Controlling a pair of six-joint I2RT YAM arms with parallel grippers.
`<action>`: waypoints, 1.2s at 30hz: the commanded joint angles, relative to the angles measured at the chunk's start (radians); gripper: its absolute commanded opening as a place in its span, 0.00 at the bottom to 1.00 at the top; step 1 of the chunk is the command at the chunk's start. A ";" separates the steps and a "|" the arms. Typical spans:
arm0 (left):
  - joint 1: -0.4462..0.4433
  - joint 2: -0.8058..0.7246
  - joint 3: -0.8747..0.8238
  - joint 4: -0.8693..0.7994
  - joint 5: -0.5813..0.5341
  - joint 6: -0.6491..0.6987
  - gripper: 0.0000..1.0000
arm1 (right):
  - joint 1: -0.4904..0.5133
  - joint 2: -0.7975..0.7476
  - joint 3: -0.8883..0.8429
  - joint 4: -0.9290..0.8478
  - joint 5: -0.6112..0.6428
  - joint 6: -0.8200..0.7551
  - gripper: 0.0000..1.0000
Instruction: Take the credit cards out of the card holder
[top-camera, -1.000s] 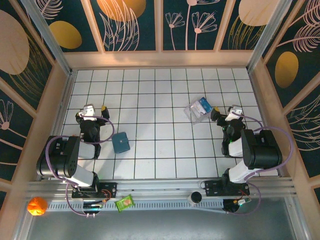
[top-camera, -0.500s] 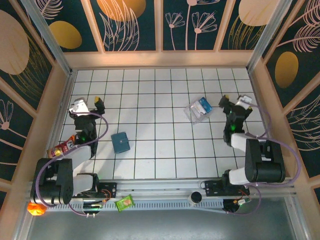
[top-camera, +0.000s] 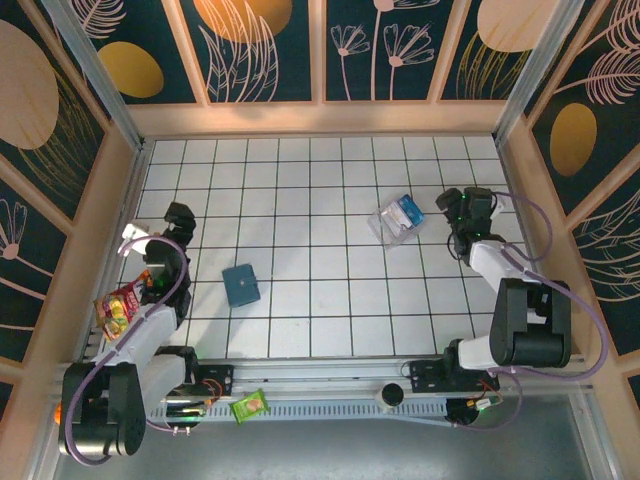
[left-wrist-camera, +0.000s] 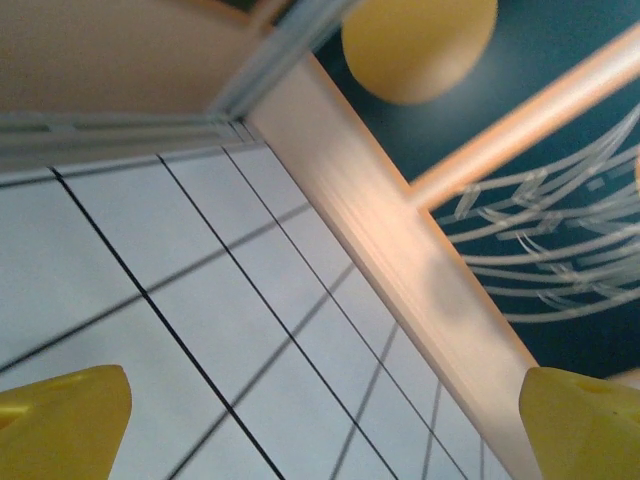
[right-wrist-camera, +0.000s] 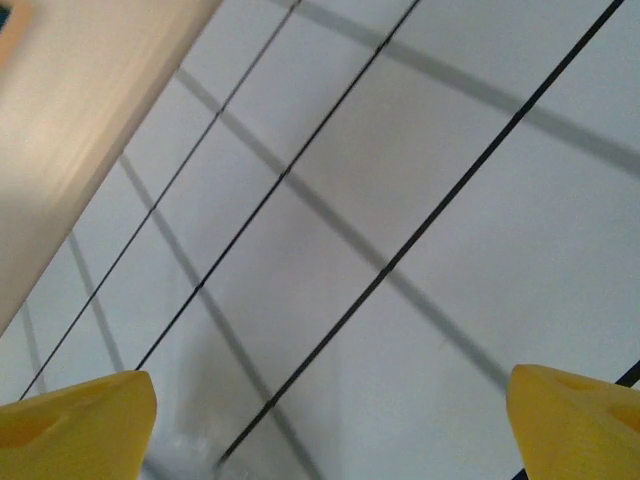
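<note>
A white tiled tabletop (top-camera: 320, 180) with black grid lines sits inside a wooden frame, with dark blue panels painted with gold ovals and pale plant outlines around it.

One small flat teal card holder (top-camera: 241, 284) lies flat on the tiles, left of centre and toward the near edge. It shows as a single square panel about one tile wide, and nothing touches it.

One clear plastic case with a blue-and-white insert (top-camera: 396, 219) lies right of centre and farther back, well apart from the holder. It sits roughly on the line between the holder and the right claw (top-camera: 465, 200). This claw hangs just right of the case, apart from it. In the right wrist view its two yellow fingertips (right-wrist-camera: 75, 425) stand wide apart over bare tile, released and empty.

The left claw (top-camera: 158, 228) is at the far left of the tabletop, near the side wall. Its yellow fingertips (left-wrist-camera: 60, 420) are also spread wide with nothing between them, and they face the corner of the frame. Bare tiles lie between it and the holder.

There are two packets. One crinkled red-and-yellow snack packet (top-camera: 120, 310) lies at the left edge beside the left arm. One small green packet (top-camera: 250, 405) rests on the metal rail in front of the arm bases. Their print is too small to read.
</note>
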 joint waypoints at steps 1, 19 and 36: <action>0.001 -0.015 0.044 -0.091 0.176 -0.020 0.99 | 0.071 -0.016 -0.029 -0.047 -0.094 0.073 0.86; 0.001 0.036 0.005 -0.120 0.480 -0.023 0.84 | 0.265 -0.015 -0.050 -0.133 -0.127 0.150 0.52; 0.000 0.033 0.009 -0.135 0.526 0.014 0.73 | 0.290 0.123 0.042 -0.178 -0.133 0.065 0.43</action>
